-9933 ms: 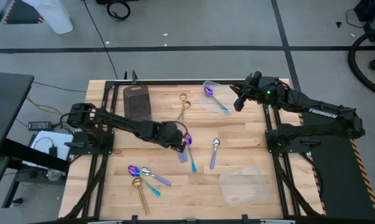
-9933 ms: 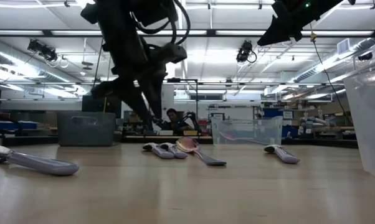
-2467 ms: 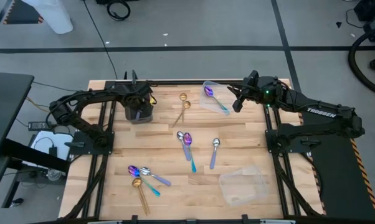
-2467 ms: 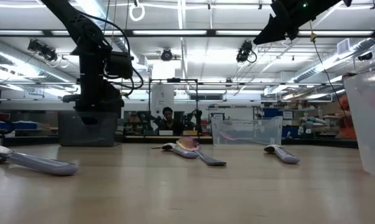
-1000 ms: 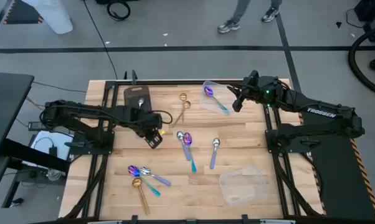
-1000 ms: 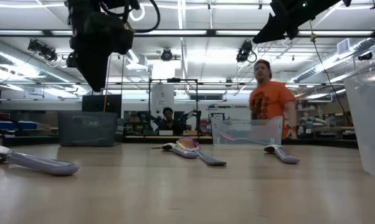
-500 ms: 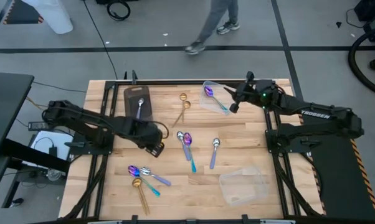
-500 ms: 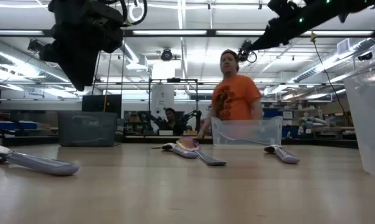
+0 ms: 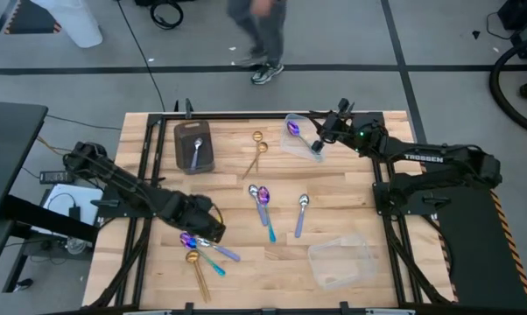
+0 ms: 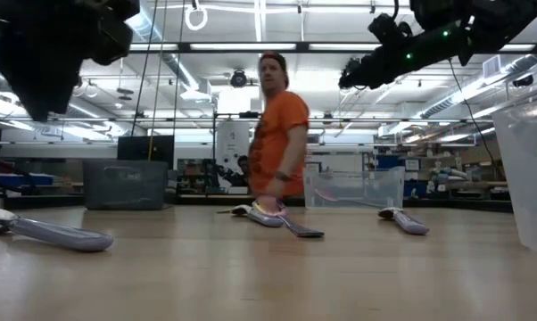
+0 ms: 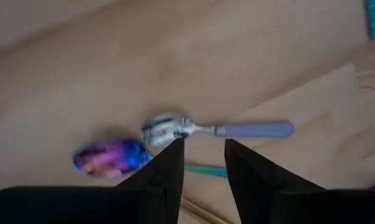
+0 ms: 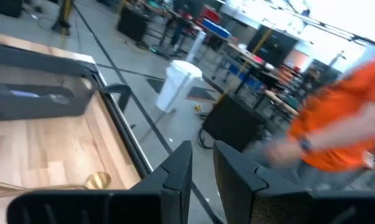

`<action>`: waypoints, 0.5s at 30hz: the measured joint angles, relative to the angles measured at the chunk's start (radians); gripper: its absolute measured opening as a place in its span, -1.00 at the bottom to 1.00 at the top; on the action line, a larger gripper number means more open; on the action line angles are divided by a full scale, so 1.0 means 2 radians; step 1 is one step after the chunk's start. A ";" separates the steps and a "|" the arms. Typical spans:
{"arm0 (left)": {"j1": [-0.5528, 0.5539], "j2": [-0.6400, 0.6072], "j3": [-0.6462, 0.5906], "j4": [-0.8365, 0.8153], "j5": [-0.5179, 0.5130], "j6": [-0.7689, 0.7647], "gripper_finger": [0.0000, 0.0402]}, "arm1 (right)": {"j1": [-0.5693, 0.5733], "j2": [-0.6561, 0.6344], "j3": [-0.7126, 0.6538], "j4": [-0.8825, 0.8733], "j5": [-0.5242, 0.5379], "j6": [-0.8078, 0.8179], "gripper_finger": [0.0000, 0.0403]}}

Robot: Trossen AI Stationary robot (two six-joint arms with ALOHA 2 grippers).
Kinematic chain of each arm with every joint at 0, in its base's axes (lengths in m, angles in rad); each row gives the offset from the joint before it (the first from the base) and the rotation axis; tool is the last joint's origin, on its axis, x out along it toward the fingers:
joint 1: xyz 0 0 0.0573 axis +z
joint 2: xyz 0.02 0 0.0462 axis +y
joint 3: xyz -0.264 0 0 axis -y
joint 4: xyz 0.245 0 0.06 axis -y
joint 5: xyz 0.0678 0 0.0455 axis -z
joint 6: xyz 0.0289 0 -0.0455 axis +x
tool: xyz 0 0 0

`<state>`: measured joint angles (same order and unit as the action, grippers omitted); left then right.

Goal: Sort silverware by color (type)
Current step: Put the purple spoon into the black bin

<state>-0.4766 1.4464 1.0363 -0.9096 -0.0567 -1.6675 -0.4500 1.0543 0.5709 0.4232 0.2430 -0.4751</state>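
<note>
My left gripper (image 9: 209, 230) (image 11: 204, 144) hovers open and empty above the near-left cluster of spoons. That cluster holds a silver spoon with a lavender handle (image 11: 218, 129) (image 9: 213, 246), an iridescent purple spoon (image 11: 109, 155) (image 9: 187, 239) and a gold spoon (image 9: 193, 259). My right gripper (image 9: 319, 140) (image 12: 202, 149) is open and empty over the far clear container (image 9: 291, 138), in which a purple spoon (image 9: 295, 129) lies. One silver spoon (image 9: 196, 152) lies in the dark tray (image 9: 181, 136). More spoons lie flat mid-table: gold ones (image 9: 256, 150), a purple one (image 9: 264, 199), two silver ones (image 9: 301, 214).
A second clear container (image 9: 340, 261) stands near the table's near right corner. A person in an orange shirt (image 10: 273, 134) walks past beyond the far edge. Bare wood lies between the spoon groups.
My left gripper has swung from the middle of the table toward the near edge and slightly left, ending above the near-left spoon cluster. My right gripper has shifted a little toward the left, over the far clear container. The person has walked leftward behind the table.
</note>
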 joint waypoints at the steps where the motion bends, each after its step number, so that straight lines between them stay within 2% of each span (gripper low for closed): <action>1: -0.008 0.003 0.000 0.001 0.001 -0.017 -0.39 | 0.000 0.001 0.000 0.000 0.000 0.000 -0.62; 8: -0.030 0.024 0.000 0.007 0.038 -0.062 -0.39 | -0.002 -0.007 0.001 0.011 -0.004 -0.004 -0.62; 15: -0.024 0.052 0.000 0.057 0.041 -0.042 -0.39 | -0.008 -0.008 0.001 0.037 -0.042 -0.004 -0.62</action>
<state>-0.5250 1.5506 1.0366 -0.7950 0.0262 -1.7519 -0.4650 1.0389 0.5720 0.4967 0.1583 -0.4827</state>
